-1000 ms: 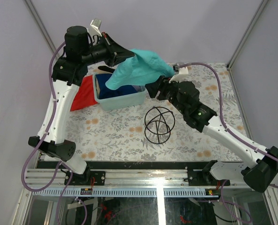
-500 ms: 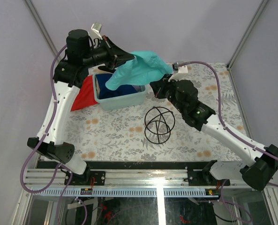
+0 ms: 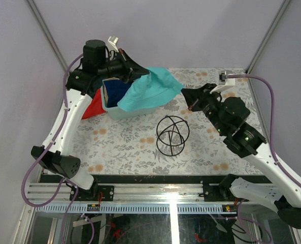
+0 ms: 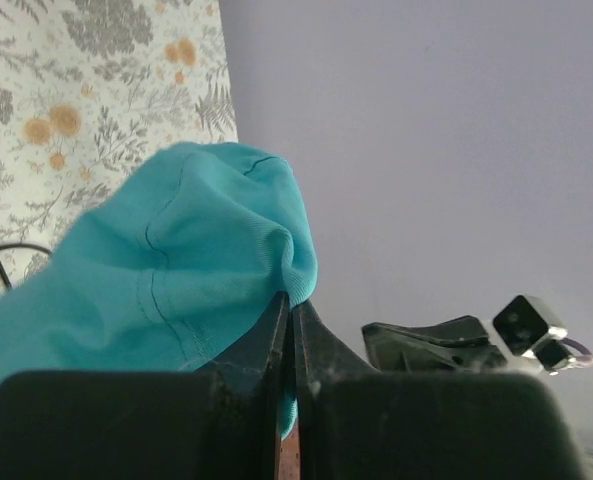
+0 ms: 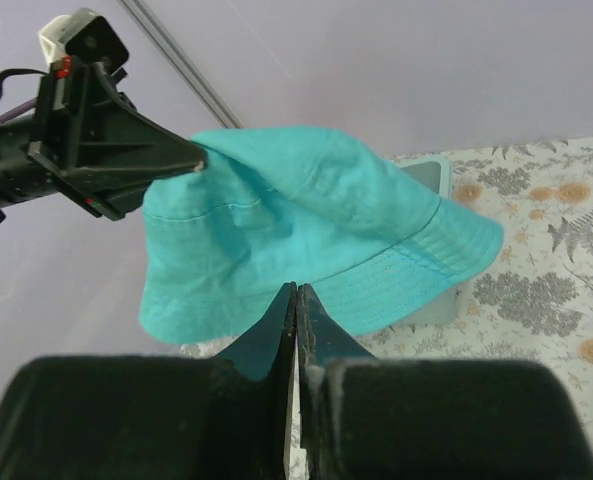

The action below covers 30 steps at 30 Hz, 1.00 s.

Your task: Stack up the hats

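My left gripper (image 3: 146,75) (image 4: 292,295) is shut on the crown of a teal hat (image 3: 153,90) (image 4: 176,270) and holds it in the air over the bin. Seen from the right wrist, the hat (image 5: 306,210) hangs open with its brim low and to the right. My right gripper (image 3: 184,92) (image 5: 296,287) is shut, its tips at the brim's right edge, with no cloth showing between its jaws. A dark blue hat (image 3: 114,91) lies in the bin, partly hidden by the teal one.
The pale-teal bin (image 3: 135,110) stands at the back left, with a red cloth (image 3: 93,108) flat beside it on the left. A black wire frame (image 3: 171,134) stands mid-table on the flowered cloth. Metal posts and walls close in the back.
The right gripper has shut and drawn back to the right from under the hat. The left gripper has brought the teal hat slightly down and to the right.
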Available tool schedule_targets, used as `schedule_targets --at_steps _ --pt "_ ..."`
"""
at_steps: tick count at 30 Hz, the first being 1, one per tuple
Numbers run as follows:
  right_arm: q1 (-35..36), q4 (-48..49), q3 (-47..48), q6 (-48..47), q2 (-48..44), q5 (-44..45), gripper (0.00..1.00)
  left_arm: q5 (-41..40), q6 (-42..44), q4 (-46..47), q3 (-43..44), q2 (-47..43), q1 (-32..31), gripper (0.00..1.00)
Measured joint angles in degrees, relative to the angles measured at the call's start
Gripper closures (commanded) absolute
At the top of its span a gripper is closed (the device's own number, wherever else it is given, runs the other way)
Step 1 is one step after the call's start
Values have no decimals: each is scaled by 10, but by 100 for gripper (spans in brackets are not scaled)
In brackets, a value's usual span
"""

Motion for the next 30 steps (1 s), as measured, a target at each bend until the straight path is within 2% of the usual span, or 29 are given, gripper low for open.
schedule_targets --at_steps 1,3,5,9,15,22,27,30 --pt "0 -12 0 1 -10 0 98 -1 1 0 -7 0 -6 100" --pt "0 -41 3 5 -22 -1 77 -5 2 2 -24 -1 -23 100" --pt "0 -78 13 12 -22 -8 68 -8 0 10 -40 -1 -43 100" --pt "0 -101 -6 29 -23 -40 63 -9 -19 28 -48 -1 -66 100" --pt "0 -69 -147 34 -97 -46 61 -9 -58 45 16 8 -72 100" --pt "0 -32 -153 24 -129 -31 59 -8 -87 71 61 11 -72 100" --pt "0 12 -152 16 -119 -30 43 -9 -96 71 61 12 -72 100" --pt "-1 28 -151 10 -98 -30 37 -9 -103 71 61 12 -73 100"
